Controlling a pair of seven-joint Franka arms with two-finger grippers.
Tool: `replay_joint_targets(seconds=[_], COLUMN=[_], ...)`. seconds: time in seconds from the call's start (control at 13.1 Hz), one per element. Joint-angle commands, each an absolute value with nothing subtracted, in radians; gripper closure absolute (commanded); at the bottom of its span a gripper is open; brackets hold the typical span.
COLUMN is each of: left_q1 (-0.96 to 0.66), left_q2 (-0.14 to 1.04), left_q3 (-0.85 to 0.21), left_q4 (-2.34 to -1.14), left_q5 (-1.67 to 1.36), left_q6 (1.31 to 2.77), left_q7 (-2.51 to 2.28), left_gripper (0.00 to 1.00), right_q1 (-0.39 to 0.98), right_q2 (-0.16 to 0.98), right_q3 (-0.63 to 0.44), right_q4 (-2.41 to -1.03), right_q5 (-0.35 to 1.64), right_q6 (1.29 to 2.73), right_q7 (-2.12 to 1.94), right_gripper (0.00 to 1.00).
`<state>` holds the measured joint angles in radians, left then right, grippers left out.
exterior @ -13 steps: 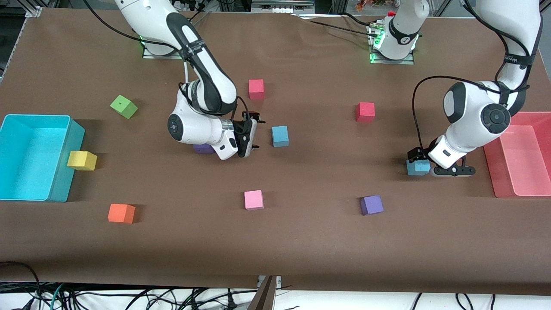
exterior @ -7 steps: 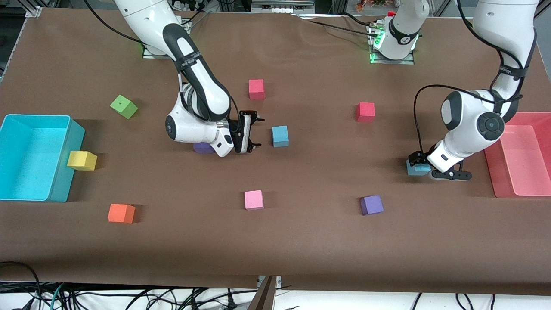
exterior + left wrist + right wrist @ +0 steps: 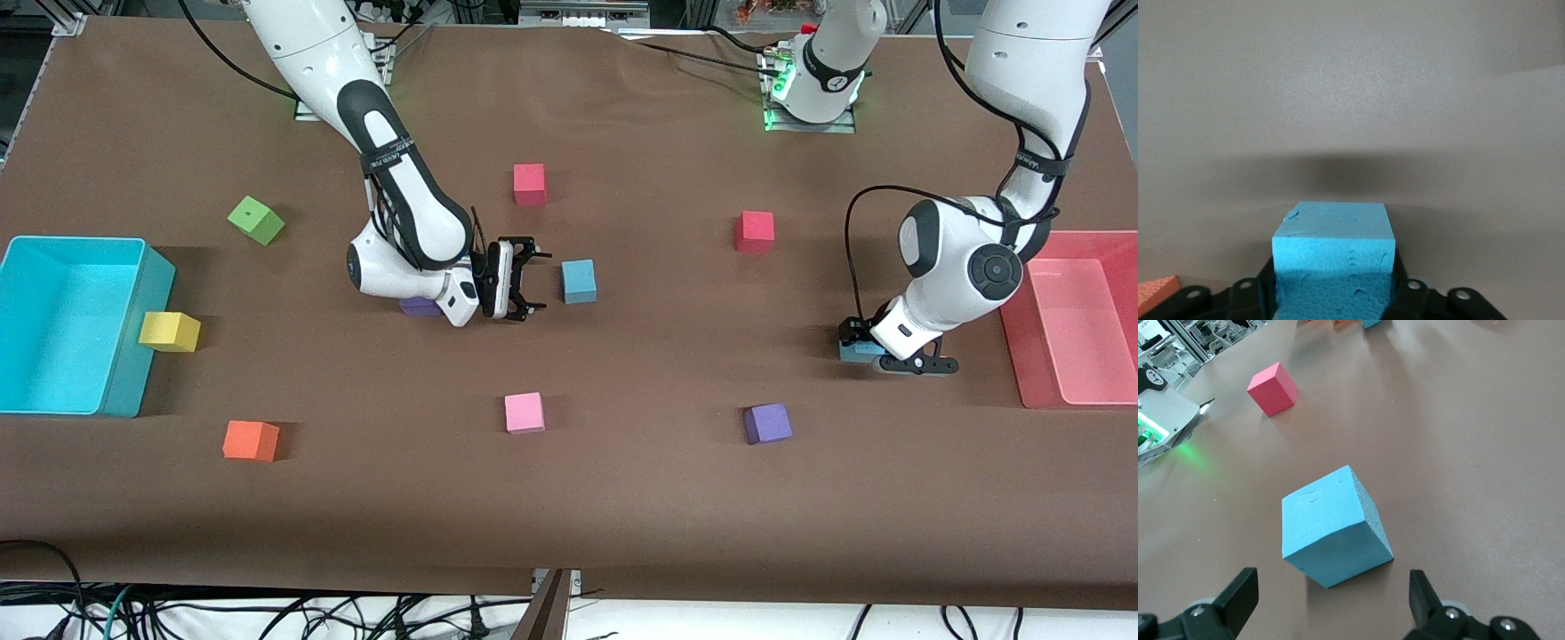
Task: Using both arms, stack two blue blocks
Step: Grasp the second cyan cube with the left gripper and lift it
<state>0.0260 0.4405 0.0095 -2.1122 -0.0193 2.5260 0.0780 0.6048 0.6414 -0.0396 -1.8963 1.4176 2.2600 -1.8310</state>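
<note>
Lowest in the front view, on the brown desk [image 3: 622, 498], I see three cubes in a loose row: an orange cube [image 3: 251, 440] toward the right arm's end, a pink cube [image 3: 524, 412] at the centre, and a violet cube [image 3: 768, 423] toward the left arm's end. A little higher in the frame, close to the pink-red tray [image 3: 1022, 364] at the left arm's end, the left tool [image 3: 869, 354] is down at the desk and closed on the first blue block [image 3: 852, 352]. In the left wrist view this block [image 3: 1333, 260] fills the gap, with a black finger [image 3: 1405, 293] pressed to each side. At about the same height, at the right arm's end, a yellow cube [image 3: 169, 332] touches the wall of the large cyan bin [image 3: 142, 373]. In the middle of the frame the right tool [image 3: 540, 284] lies low and sideways, its fingers spread wide and holding nothing, just beside the second blue block [image 3: 579, 281], which rests on the desk. The right wrist view shows that block [image 3: 1331, 527] a short way ahead of the parted fingers [image 3: 1238, 593], untouched. A dark purple cube [image 3: 418, 308] peeks out under the right arm. Higher up sit a green cube [image 3: 256, 220], tilted, a red cube [image 3: 754, 231], and a pinkish-red cube [image 3: 529, 184] highest of all.
</note>
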Motion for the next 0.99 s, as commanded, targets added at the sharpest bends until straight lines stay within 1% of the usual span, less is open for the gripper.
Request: replay_joint_targets(seconds=[0.0,0.23,0.38,0.46,0.53,0.68,0.76,0.91], left_q1=[0.008,-0.072,-0.156,-0.22,-0.273,-0.354,-0.404,-0.507], left_q2=[0.395,0.223,0.126,0.101,0.095,0.112,0.138,0.204], left_q3=[0.011,0.011,0.009,0.006,0.0,-0.035,-0.043,-0.048], left_q4=[-2.112,-2.103,-2.092,-2.08,-2.051,-1.993,-1.965,-1.898], left_q5=[-0.035,-0.035,-0.051,-0.051,-0.054,-0.189,-0.239,-0.245], left_q6=[2.519,2.337,2.246,2.217,2.182,2.152,2.152,2.151], left_q7=[0.11,0.088,-0.059,-0.159,-0.26,-0.398,-0.475,-0.625], left_gripper=[1.0,1.0,1.0,1.0,1.0,1.0,1.0,1.0], right_q1=[0.597,0.6,0.6,0.6,0.6,0.6,0.6,0.6], right_q2=[0.64,0.653,0.66,0.66,0.66,0.658,0.658,0.66], right_q3=[-0.026,-0.026,-0.026,-0.026,-0.026,-0.026,-0.026,-0.026], right_q4=[-1.904,-1.904,-1.904,-1.905,-1.905,-1.905,-1.905,-1.905], right_q5=[1.445,1.508,1.52,1.52,1.52,1.52,1.52,1.52], right_q6=[2.278,2.283,2.278,2.275,2.273,2.272,2.273,2.27], right_q7=[-1.871,-1.957,-1.971,-1.973,-1.974,-1.974,-1.974,-1.974], right_gripper=[0.0,0.0,0.0,0.0,0.0,0.0,0.0,0.0])
